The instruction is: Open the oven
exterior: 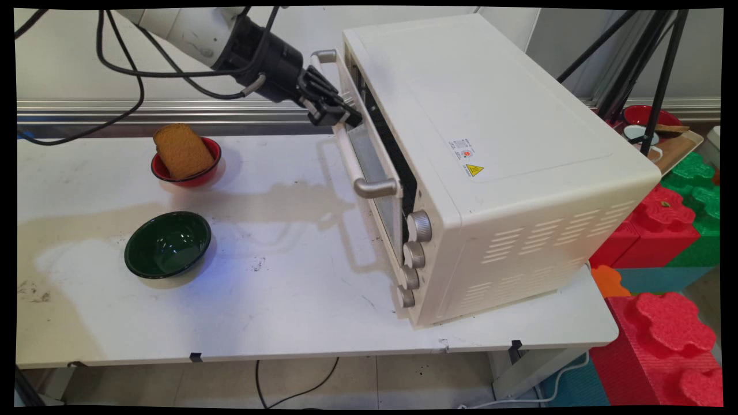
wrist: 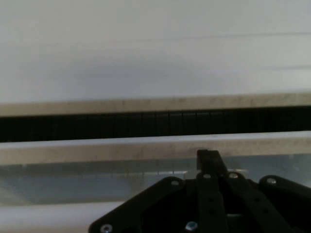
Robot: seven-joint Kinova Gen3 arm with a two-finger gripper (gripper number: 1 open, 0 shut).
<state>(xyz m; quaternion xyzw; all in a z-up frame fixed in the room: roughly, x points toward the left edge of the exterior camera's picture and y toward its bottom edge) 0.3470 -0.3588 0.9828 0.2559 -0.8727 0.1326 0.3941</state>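
Observation:
A white toaster oven (exterior: 490, 115) stands on the table's right half, front facing left. Its glass door (exterior: 375, 167) is ajar, with a dark gap along the top edge. My gripper (exterior: 349, 118) is shut and presses against the door's upper edge, just behind the silver handle bar (exterior: 346, 144). In the hand view the gripper (wrist: 209, 158) meets the door's top rim (wrist: 121, 148), with the dark gap (wrist: 146, 124) and the oven's top (wrist: 146, 58) beyond. Nothing is held between the fingers.
A red bowl (exterior: 173, 176) holding a slice of brown bread (exterior: 183, 151) sits at the back left. A dark green bowl (exterior: 167, 244) lies nearer, left of centre. Several knobs (exterior: 419, 226) line the oven's front. Foam blocks (exterior: 663, 328) and a tripod (exterior: 651, 75) stand beyond the table's right.

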